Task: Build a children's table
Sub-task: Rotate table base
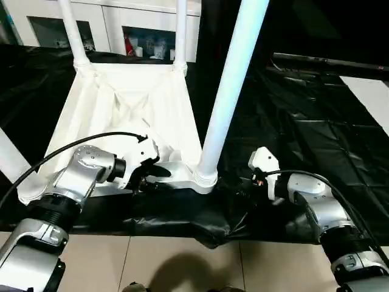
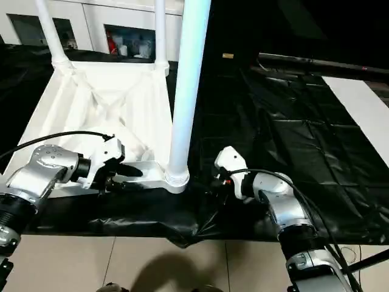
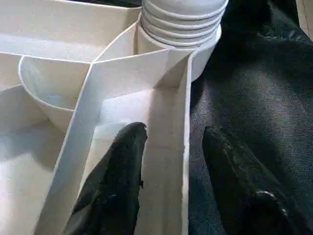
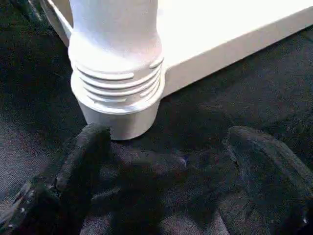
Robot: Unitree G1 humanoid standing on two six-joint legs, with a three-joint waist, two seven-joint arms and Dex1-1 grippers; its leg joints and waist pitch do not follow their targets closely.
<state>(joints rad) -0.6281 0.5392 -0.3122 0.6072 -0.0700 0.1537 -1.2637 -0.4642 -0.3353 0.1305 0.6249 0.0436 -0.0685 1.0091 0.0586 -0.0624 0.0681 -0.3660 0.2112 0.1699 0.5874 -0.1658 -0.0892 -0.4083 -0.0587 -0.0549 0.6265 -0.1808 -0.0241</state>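
The children's table lies upside down on the black sheet, its white ribbed tabletop (image 1: pixel 121 103) facing up. White tube legs rise from its corner sockets: two at the far corners (image 1: pixel 74 30) (image 1: pixel 180 30), one at the near right (image 1: pixel 234 79) and one at the near left edge (image 1: pixel 9 155). My left gripper (image 3: pixel 173 132) is open and straddles the tabletop's near rim wall (image 3: pixel 187 98); one finger (image 3: pixel 124 161) is inside the rib channel, the other outside on the sheet. My right gripper (image 4: pixel 168 137) is open and low on the sheet, facing the near right corner socket (image 4: pixel 117 105), apart from it.
The black sheet (image 1: pixel 292 121) covers the worktable and is bunched at its front edge (image 1: pixel 200 228), with tiled floor below. A long flat white board (image 1: pixel 371 97) lies at the far right. White cabinets (image 1: pixel 109 24) stand behind the table.
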